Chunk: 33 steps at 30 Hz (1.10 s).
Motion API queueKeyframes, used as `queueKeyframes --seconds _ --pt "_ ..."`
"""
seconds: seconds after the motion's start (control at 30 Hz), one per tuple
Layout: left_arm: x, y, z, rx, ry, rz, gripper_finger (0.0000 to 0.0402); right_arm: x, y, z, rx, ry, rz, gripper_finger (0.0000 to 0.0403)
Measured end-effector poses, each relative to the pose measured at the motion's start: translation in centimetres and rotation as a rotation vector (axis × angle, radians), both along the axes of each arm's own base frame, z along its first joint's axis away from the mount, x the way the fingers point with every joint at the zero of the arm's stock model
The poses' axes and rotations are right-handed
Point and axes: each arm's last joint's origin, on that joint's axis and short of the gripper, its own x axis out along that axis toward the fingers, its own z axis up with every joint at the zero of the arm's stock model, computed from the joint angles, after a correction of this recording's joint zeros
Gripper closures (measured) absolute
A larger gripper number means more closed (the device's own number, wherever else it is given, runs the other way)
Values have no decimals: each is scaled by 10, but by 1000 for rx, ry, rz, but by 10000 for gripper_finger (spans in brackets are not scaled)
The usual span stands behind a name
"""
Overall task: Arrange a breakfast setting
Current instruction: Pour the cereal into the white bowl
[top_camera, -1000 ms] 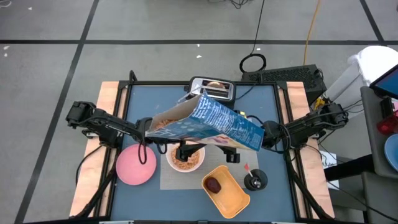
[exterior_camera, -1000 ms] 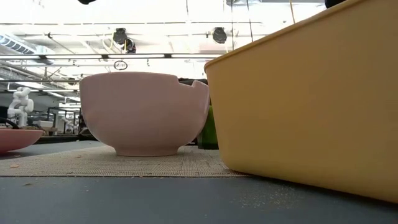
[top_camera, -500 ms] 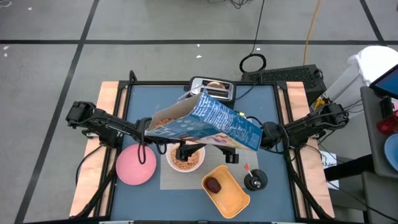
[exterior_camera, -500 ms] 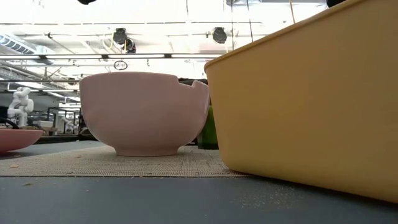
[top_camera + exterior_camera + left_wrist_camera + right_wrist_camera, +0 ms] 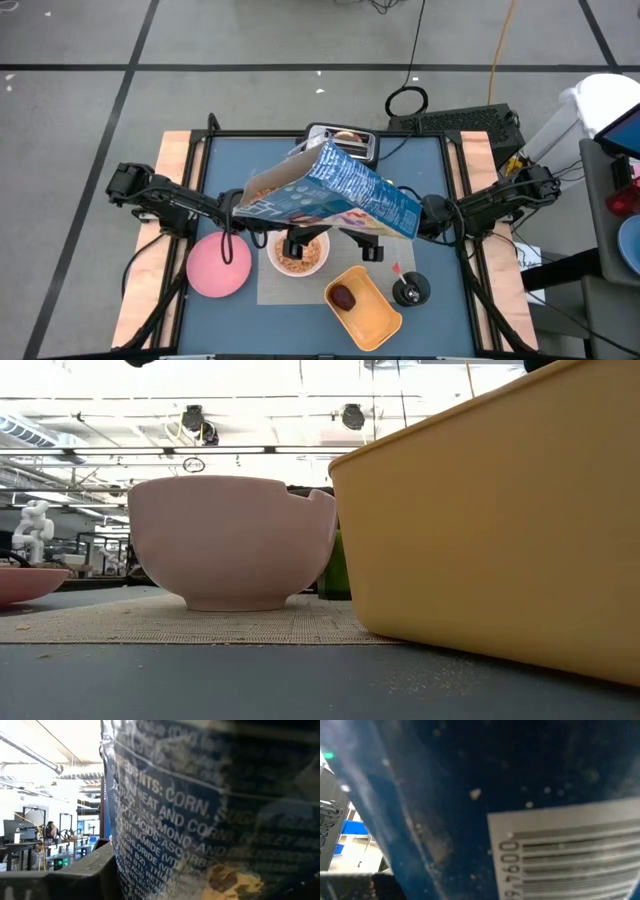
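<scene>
We see the blue cereal box (image 5: 335,195) held tilted over the white bowl (image 5: 299,256), open mouth higher, now lifted slightly at that end compared with a moment ago; pouring looks near finished. The left gripper (image 5: 238,210) has narrowed onto the box's open end; the right gripper (image 5: 425,218) clamps its base. Cereal fills the bowl on the grey placemat (image 5: 275,287), pink plate (image 5: 219,267) beside. Box print reads "CORN", "WHEAT AND CORN"; a barcode shows.

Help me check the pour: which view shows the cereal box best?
The high view: the whole blue cereal box shows tilted above the white bowl, open end toward the left arm. The left wrist view shows only its ingredients panel up close, the right wrist view its barcode. The low view misses it.
</scene>
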Motion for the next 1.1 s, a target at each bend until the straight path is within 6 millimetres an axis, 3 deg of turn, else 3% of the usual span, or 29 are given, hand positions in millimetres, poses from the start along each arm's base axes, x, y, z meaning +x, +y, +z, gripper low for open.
queueKeyframes --seconds 0.4,0.8,1.1 --pt "0 0 0 -2 1 0 134 0 0 0 -3 1 -2 136" --pt "0 1 1 -9 -3 6 134 2 -1 -4 2 40 -34 23" --pt "-4 3 7 -18 -16 24 133 -4 -4 -3 -23 166 -233 13"
